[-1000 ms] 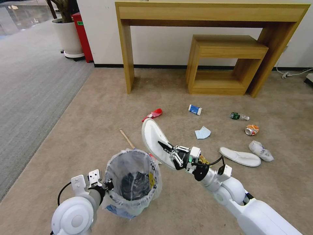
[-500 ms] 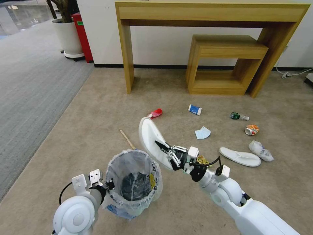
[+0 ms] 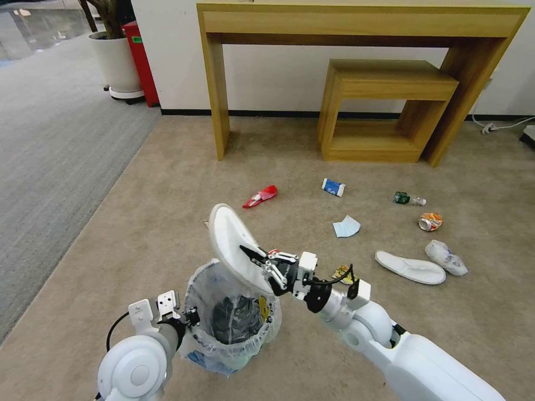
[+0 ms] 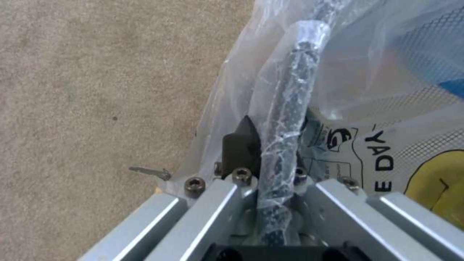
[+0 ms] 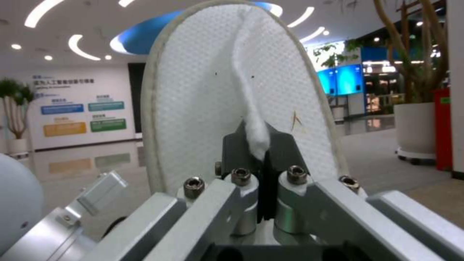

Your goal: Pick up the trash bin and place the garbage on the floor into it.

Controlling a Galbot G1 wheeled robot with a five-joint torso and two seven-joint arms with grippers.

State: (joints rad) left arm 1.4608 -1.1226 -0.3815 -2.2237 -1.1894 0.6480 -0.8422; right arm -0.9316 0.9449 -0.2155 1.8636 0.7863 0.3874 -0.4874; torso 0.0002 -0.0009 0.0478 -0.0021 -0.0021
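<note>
The trash bin [image 3: 231,320], lined with a crinkled clear bag, is held at its near-left rim by my left gripper [image 3: 189,318], which is shut on the bag-covered rim [image 4: 285,119]. My right gripper [image 3: 257,260] is shut on a white slipper [image 3: 231,242], clamping a fold of its fabric [image 5: 256,134]. The slipper stands tilted over the bin's far rim. On the beige carpet floor [image 3: 167,184] lie a second white slipper [image 3: 409,267], a red crushed cup [image 3: 261,196], a blue-white cup [image 3: 333,187], a blue mask [image 3: 346,226], a small bottle [image 3: 408,198], an orange can [image 3: 430,221], a white wad [image 3: 446,257] and a yellow wrapper [image 3: 341,273].
A tall wooden console table [image 3: 356,22] with a lower wooden table [image 3: 384,111] under it stands against the back wall. Grey ribbed carpet [image 3: 50,139] runs along the left. A white planter [image 3: 116,64] and a red box [image 3: 139,55] stand at the back left. A cable [image 3: 501,125] lies at the right.
My right gripper has carried the white slipper leftward, from beside the bin to over its far rim. The left gripper and bin have barely shifted.
</note>
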